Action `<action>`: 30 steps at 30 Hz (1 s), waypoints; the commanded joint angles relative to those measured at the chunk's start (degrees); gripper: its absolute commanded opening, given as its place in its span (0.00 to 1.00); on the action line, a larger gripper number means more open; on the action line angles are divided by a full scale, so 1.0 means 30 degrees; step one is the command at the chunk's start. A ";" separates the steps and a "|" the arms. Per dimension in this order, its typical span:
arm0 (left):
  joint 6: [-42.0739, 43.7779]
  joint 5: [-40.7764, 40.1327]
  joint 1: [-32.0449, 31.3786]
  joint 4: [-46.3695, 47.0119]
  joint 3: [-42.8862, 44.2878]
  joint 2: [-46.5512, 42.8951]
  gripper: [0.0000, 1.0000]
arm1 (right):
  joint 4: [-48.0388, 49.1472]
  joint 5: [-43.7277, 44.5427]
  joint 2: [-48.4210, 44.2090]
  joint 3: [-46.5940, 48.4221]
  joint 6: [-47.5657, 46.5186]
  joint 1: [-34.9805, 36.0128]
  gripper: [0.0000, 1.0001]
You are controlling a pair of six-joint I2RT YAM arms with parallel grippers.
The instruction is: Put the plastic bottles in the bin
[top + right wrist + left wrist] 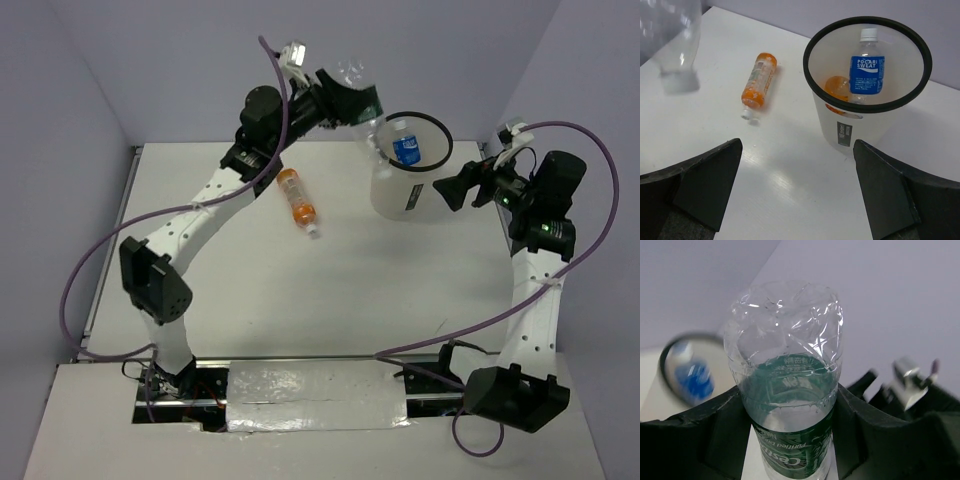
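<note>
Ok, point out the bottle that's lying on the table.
The orange bottle on its side, left of the bin. Another orange one and the blue-labelled one sit inside the bin; the green-labelled one is gripped in the left tool.

Two bottles (867, 67) in bin (875, 131), third bottle (759, 82) left.

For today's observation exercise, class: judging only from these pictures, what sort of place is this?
Probably a robotics lab test cell: a left arm and a right arm stand at a white table's edge, plain walls box it in, and a bin and an orange bottle serve as props.
</note>
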 commanded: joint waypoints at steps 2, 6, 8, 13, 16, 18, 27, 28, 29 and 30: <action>0.0291 0.0164 -0.0122 0.5793 0.4534 0.4495 0.24 | -0.0123 -0.0548 -0.1066 -0.0110 0.0039 -0.0287 1.00; -0.0035 -0.1681 -0.0208 0.8808 0.9102 0.8276 0.18 | -0.0533 -0.0607 -0.1740 -0.0550 -0.0166 -0.0522 1.00; 0.0955 -0.3256 -0.0471 0.9669 1.0046 1.0006 0.17 | -0.0942 -0.0607 -0.2091 -0.0813 -0.0312 -0.0639 1.00; 0.4355 -0.5753 -0.1204 1.1488 1.0637 1.1882 0.20 | -0.1617 -0.0782 -0.2444 -0.1283 -0.0401 -0.0815 1.00; 0.5912 -0.6546 -0.1527 1.0614 1.0842 1.2411 0.23 | -0.1618 -0.0928 -0.2532 -0.1459 -0.0225 -0.0873 1.00; 0.6323 -0.6519 -0.1586 1.0376 1.0376 1.2414 0.28 | -0.1618 -0.0988 -0.2503 -0.1459 -0.0254 -0.0874 1.00; 0.6441 -0.6432 -0.1646 0.8003 1.0022 1.1215 0.99 | -0.1443 -0.1075 -0.2357 -0.2044 -0.0284 -0.0874 1.00; 0.6557 -0.6373 -0.1645 0.7886 0.9964 1.1096 1.00 | -0.1413 -0.1047 -0.2357 -0.2103 -0.0255 -0.0903 1.00; 0.6558 -0.6343 -0.1587 0.7595 0.9935 1.0805 0.99 | -0.1355 -0.1104 -0.2357 -0.2162 -0.0225 -0.0874 1.00; 0.6558 -0.6285 -0.1557 0.7447 0.9847 1.0628 0.99 | -0.1325 -0.1105 -0.2357 -0.2220 -0.0196 -0.0903 1.00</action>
